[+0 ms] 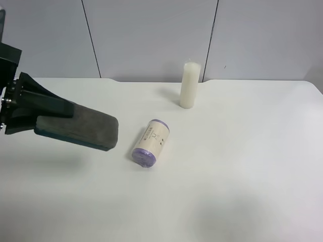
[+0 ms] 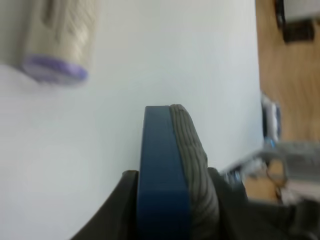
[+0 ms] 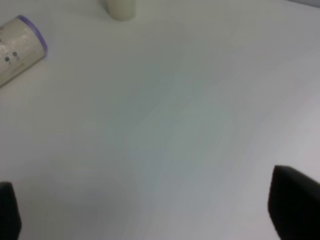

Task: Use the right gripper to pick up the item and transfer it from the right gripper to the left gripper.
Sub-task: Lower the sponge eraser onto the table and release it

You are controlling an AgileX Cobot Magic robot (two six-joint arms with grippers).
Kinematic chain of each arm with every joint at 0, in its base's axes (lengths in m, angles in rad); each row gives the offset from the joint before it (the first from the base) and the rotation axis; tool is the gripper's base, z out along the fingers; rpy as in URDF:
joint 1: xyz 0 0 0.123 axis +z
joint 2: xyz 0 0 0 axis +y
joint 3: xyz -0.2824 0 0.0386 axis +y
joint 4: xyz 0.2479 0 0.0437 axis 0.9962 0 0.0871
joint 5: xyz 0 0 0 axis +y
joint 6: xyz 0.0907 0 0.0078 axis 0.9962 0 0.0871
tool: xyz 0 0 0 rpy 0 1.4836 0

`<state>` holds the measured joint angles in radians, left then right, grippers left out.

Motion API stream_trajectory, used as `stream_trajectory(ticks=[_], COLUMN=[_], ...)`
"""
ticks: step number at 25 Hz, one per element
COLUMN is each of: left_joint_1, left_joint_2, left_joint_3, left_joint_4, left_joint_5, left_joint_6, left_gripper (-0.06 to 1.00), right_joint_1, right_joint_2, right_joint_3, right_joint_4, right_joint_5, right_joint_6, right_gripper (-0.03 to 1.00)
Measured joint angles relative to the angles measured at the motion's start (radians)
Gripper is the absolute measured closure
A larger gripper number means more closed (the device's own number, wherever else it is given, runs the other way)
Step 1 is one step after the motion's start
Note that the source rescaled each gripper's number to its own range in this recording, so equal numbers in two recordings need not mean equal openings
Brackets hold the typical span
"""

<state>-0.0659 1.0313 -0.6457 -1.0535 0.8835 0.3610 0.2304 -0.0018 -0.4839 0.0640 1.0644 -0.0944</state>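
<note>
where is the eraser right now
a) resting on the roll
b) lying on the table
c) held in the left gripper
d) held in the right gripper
c: in the left wrist view the eraser sits clamped between the left gripper fingers, while the right gripper is open with nothing in it.

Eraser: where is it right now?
The eraser is clamped between the fingers of the left gripper at the exterior high view's left, held above the table, just left of the roll.
</note>
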Motion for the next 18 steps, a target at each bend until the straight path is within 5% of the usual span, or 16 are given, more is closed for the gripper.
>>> stream_trajectory(ticks=[8,18], left_joint_1=[0.000,0.000], left_joint_2=[0.084,0.402], left_joint_3=[0.000,0.000], left_joint_4=[-0.053,-0.363], left_joint_5=[-0.238,-0.395], left_joint_6=[0.009,0.291], left_gripper=[0.91,0.91], right_joint_1=[0.000,0.000], right_joint_2=[0.000,0.000], right_joint_3=[0.000,0.000], right_joint_4=[0.000,0.000], right_joint_5=[0.000,0.000], right_joint_6=[0.000,0.000], right_gripper=[-0.02,-0.02])
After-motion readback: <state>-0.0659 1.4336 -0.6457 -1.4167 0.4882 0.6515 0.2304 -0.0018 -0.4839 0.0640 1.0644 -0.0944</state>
